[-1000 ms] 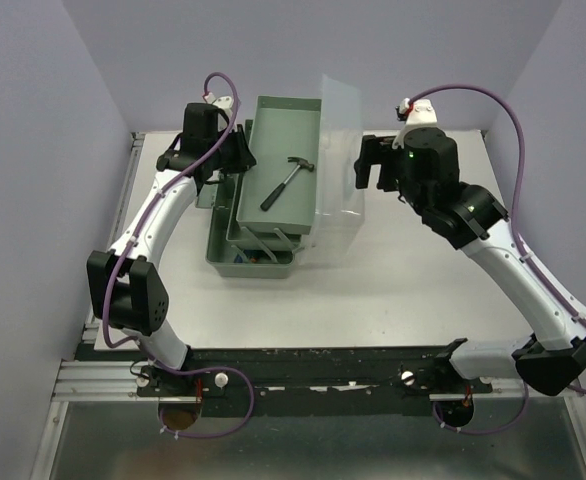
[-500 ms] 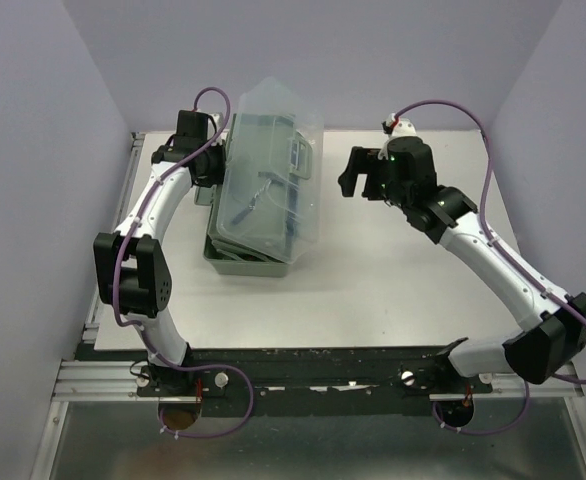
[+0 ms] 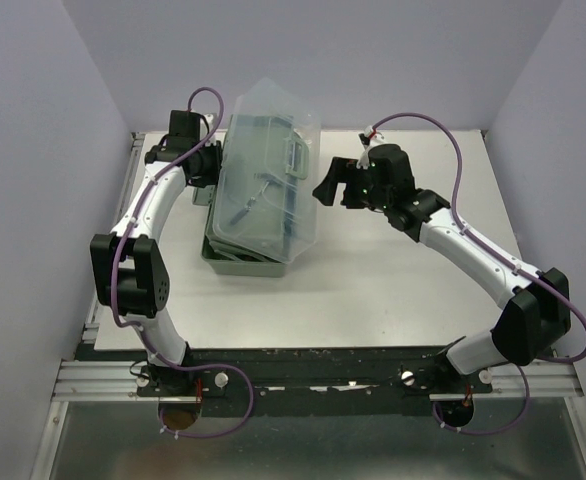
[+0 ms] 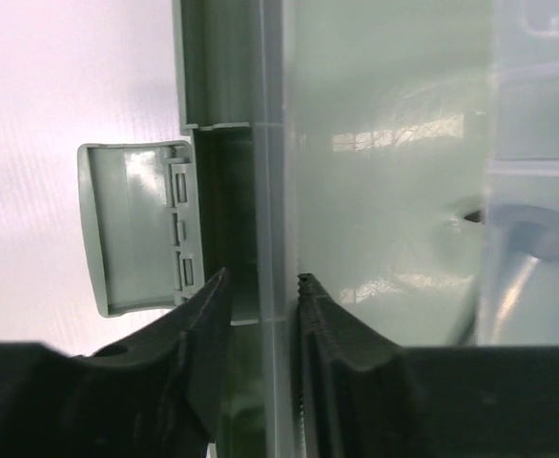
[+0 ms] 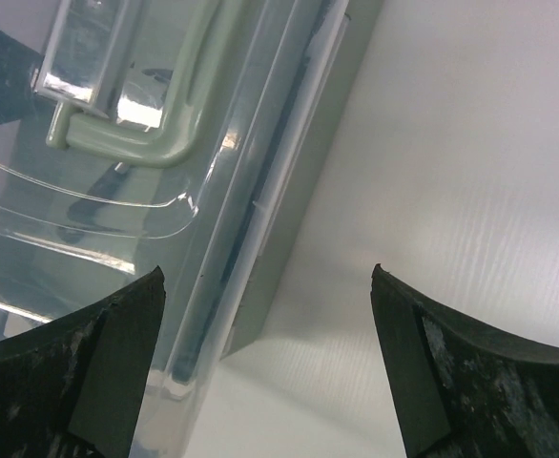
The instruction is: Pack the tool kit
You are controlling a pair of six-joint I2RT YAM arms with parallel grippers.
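The grey-green toolbox (image 3: 245, 262) stands at the back left of the table with its translucent lid (image 3: 265, 180) partly closed over it and the top handle (image 3: 298, 158) on the lid. A hammer (image 3: 258, 192) shows dimly through the lid. The screwdrivers and pliers are hidden. My left gripper (image 3: 211, 170) is at the box's left side. In the left wrist view it (image 4: 260, 286) is partly open around the box's rim (image 4: 265, 191), beside an open latch (image 4: 132, 229). My right gripper (image 3: 325, 185) is open and empty just right of the lid. Its wrist view (image 5: 268, 281) shows the handle (image 5: 179, 114).
The white table top (image 3: 403, 280) lies to the right of and in front of the box. Purple walls close in the back and both sides. A metal rail (image 3: 133, 160) runs along the table's left edge.
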